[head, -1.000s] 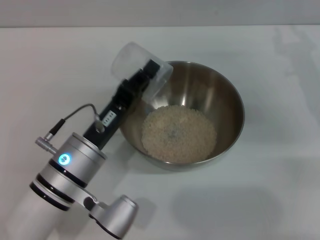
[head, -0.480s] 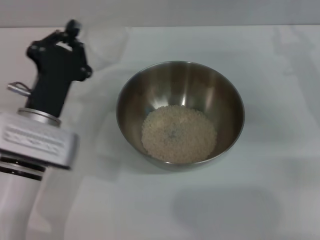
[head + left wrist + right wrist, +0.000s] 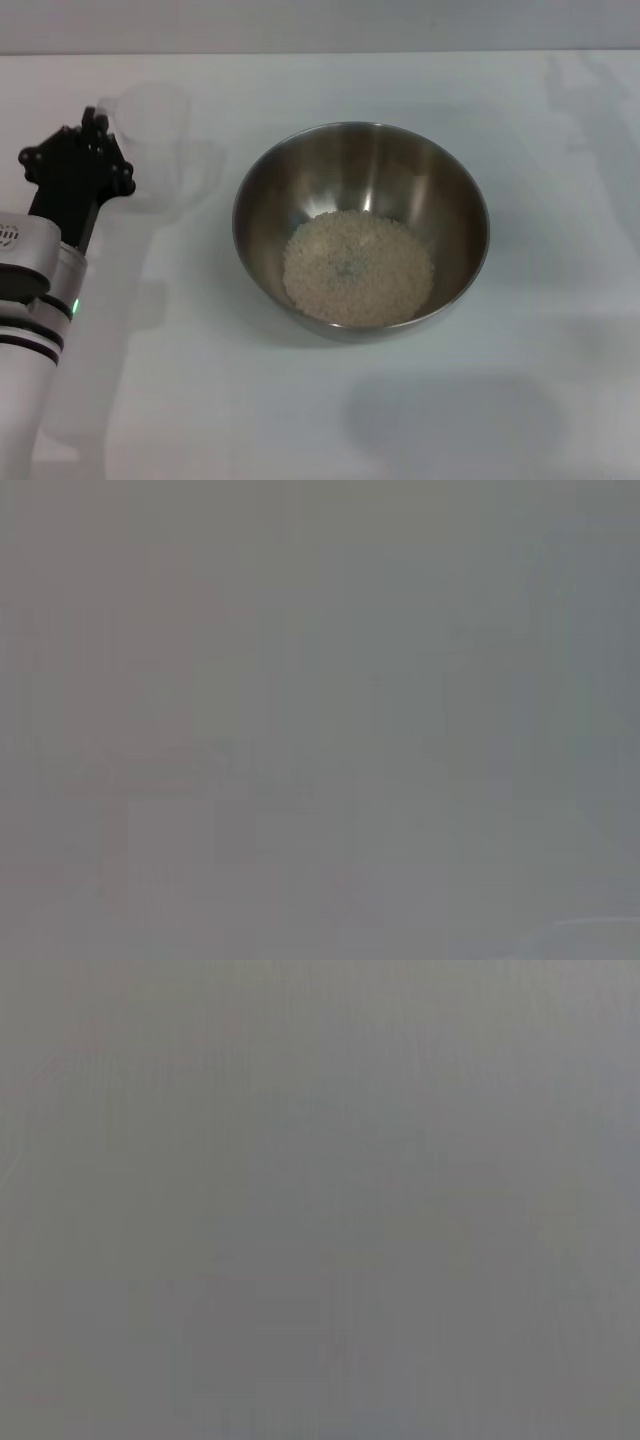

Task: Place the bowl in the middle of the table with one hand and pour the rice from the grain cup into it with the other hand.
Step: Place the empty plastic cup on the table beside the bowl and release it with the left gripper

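The left gripper (image 3: 95,150) hangs low over the table (image 3: 560,150), off to the left side of the head view, and the grain cup (image 3: 150,145) sits right against its fingers on the side toward the bowl. The cup looks upright and empty, a pale frosted shape either resting on the tabletop or just above it; which of the two cannot be told. The fingers are still clamped on the cup.

The stainless-steel bowl (image 3: 455,190) stands well apart from the gripper, to its right, roughly mid-table. The rice (image 3: 358,268) lies in a loose round heap on the bowl's floor, with bare steel wall all round it and no grains visible on the table.

The right gripper is not in view, and both wrist views show only flat grey.

Judged from this layout, the pour is done and the step in hand is putting the emptied cup down beside the bowl. The next move would call for the cup to be settled flat, the fingers spread clear of its wall, and the arm drawn back without tipping it
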